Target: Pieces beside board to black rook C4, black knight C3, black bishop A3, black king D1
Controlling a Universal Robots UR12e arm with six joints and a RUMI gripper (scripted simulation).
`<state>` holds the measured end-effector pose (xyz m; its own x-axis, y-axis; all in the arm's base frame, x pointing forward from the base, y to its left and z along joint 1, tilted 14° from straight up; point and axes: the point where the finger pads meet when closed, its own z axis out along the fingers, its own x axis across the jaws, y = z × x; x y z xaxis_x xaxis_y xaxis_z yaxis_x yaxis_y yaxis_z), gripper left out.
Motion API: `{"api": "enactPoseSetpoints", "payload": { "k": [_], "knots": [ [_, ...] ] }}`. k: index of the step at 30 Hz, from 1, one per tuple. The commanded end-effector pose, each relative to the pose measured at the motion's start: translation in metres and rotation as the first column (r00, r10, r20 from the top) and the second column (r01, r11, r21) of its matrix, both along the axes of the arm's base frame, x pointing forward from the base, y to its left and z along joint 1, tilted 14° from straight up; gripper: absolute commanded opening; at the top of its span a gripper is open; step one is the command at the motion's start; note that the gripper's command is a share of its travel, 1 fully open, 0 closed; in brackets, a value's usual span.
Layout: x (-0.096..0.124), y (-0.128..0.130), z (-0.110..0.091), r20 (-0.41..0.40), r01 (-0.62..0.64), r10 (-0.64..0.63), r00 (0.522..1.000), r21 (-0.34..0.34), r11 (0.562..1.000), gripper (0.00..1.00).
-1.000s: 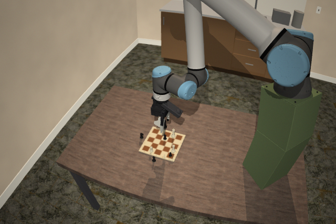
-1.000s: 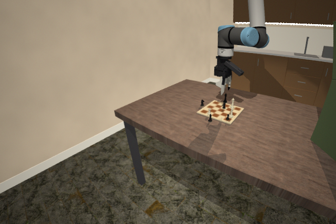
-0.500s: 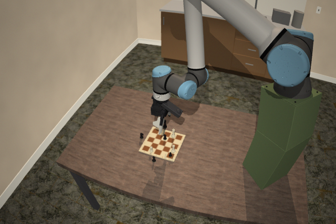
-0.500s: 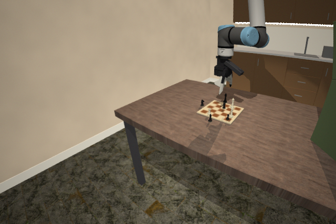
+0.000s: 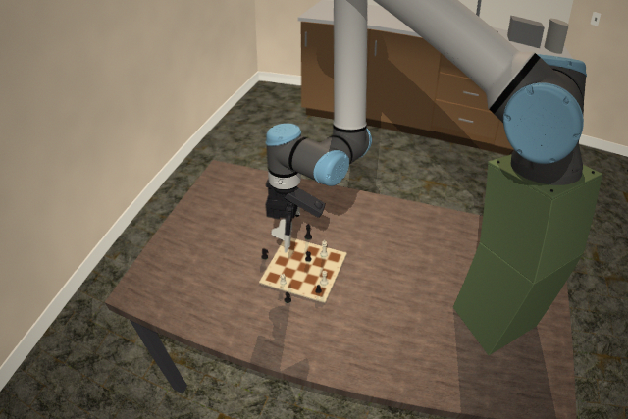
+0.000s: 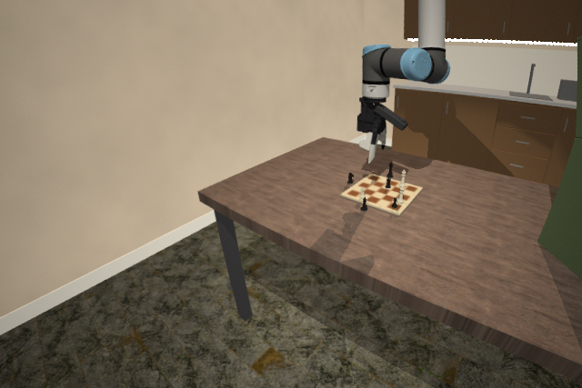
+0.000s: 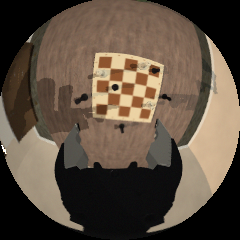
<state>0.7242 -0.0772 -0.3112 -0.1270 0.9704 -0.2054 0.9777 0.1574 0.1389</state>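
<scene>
The chessboard (image 5: 303,272) lies on the wooden table; it also shows in the wrist view (image 7: 127,86). A black piece (image 5: 307,255) stands upright on a square in the board's far half, free of the fingers. Three black pieces stand off the board: a tall one (image 5: 307,229) behind it, a knight-like one (image 5: 264,253) at its left, and a small one (image 5: 287,296) at its front edge. My gripper (image 5: 287,241) hangs above the board's far left corner, open and empty; in the wrist view (image 7: 117,125) its fingers are spread wide.
Three white pieces (image 5: 323,247) (image 5: 323,277) (image 5: 283,280) and another black piece (image 5: 318,289) stand on the board. The arm's green pedestal (image 5: 527,257) rises at the table's right side. Kitchen cabinets (image 5: 405,79) stand behind.
</scene>
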Motion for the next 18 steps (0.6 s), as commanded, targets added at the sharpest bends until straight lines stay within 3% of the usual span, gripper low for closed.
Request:
{"api": "enactPoseSetpoints", "payload": {
  "k": [1, 4, 7, 8, 18],
  "knots": [
    [0.058, 0.014, 0.003, -0.041, -0.184, 0.183, 0.982, -0.027, 0.983, 1.00],
    [0.086, 0.024, 0.008, -0.061, -0.272, 0.270, 0.961, -0.038, 0.962, 1.00],
    [0.091, 0.026, 0.009, -0.065, -0.290, 0.287, 0.956, -0.040, 0.956, 1.00],
    [0.091, 0.026, 0.009, -0.065, -0.290, 0.287, 0.956, -0.040, 0.956, 0.22],
    [0.091, 0.026, 0.009, -0.065, -0.290, 0.287, 0.956, -0.040, 0.956, 0.22]
  ]
}}
